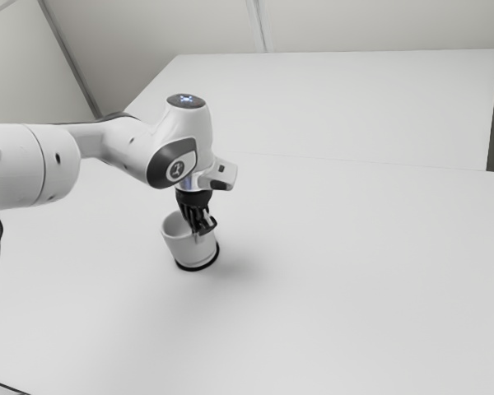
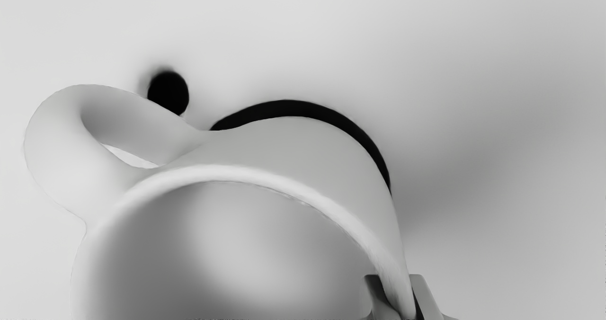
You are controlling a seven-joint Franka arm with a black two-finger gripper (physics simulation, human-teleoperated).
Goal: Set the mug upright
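Pale grey, smooth-walled mug [image 1: 189,250] is mouth-up on the white table [image 1: 354,288], close to upright, with a slight lean toward the exterior view's left (could be perspective). My black two-finger gripper [image 1: 204,228] is clamped on its wall at the rim [image 2: 246,173], one finger inside, one outside. Curved handle [image 2: 52,145] is clear of the fingers. I'd call this the final settling step, turning mostly done. Can't tell if the base sits flat. Next: level it, ease down until seated, open gently, back straight up. Dragging the rim on exit could tip it.
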